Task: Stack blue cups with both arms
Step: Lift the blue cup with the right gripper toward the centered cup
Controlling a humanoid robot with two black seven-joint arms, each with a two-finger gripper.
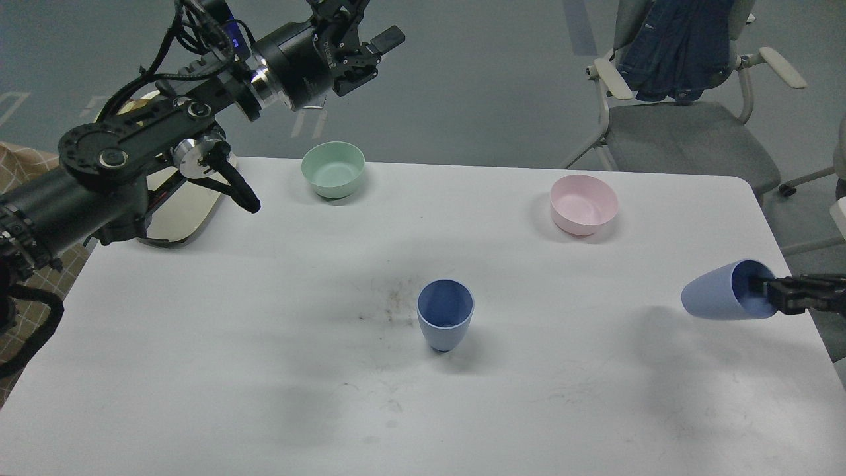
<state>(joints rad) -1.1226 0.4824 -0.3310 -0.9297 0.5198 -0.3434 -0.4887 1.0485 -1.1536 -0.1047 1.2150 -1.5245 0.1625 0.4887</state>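
One blue cup (445, 322) stands upright at the middle of the white table (264, 344). The second blue cup (722, 292) hangs above the table's right edge, tipped almost on its side with its mouth to the right. My right gripper (759, 288) comes in from the right edge and is shut on that cup's rim, one finger inside the mouth. My left arm reaches from the left; its gripper (371, 47) is high above the far left of the table, beyond the green bowl, with its fingers apart and holding nothing.
A mint-green bowl (332, 169) sits at the far left and a pale pink bowl (583, 203) at the far right. A flat white device (182, 218) lies at the left edge. An office chair (681, 99) with a denim jacket stands behind the table.
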